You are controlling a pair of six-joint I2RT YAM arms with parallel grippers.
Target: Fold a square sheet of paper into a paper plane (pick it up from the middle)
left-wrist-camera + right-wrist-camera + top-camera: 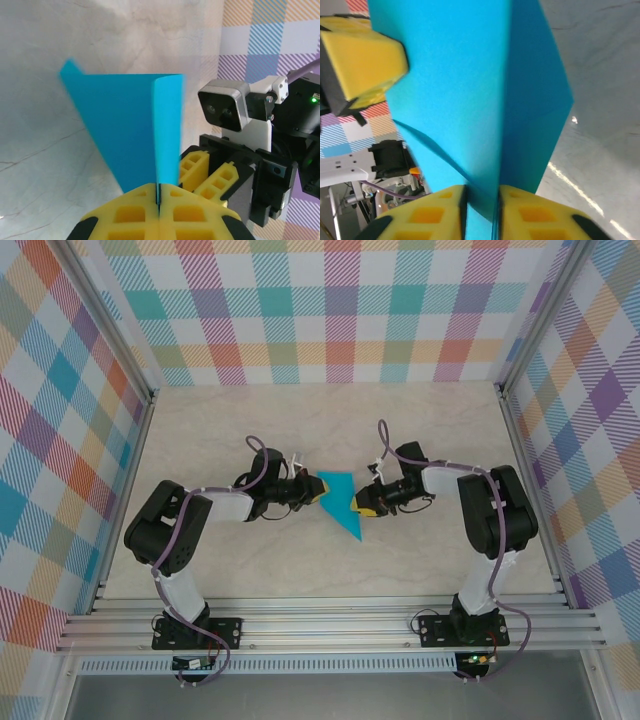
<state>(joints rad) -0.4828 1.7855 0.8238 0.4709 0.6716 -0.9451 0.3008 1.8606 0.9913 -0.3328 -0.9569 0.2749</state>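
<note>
The teal-blue sheet of paper (338, 502) is folded into a pointed wedge and hangs between both grippers above the middle of the table, its tip toward the near edge. My left gripper (318, 492) is at its left side. In the left wrist view, the left gripper (159, 202) is shut on the edge of the paper (125, 130), pads pressed together. My right gripper (358, 506) is at the paper's right side. Its jaws (481, 210) stand slightly apart, with the creased paper (470, 90) running through the gap. The right gripper's yellow fingers (207, 172) sit on either side of the paper.
The beige marble tabletop (450, 430) is ringed by plaid walls (330, 310). Aluminium posts (530, 450) stand at the sides and a rail (330, 625) runs along the near edge by the arm bases. A yellow finger of the left gripper (365, 60) sits close to the paper's top.
</note>
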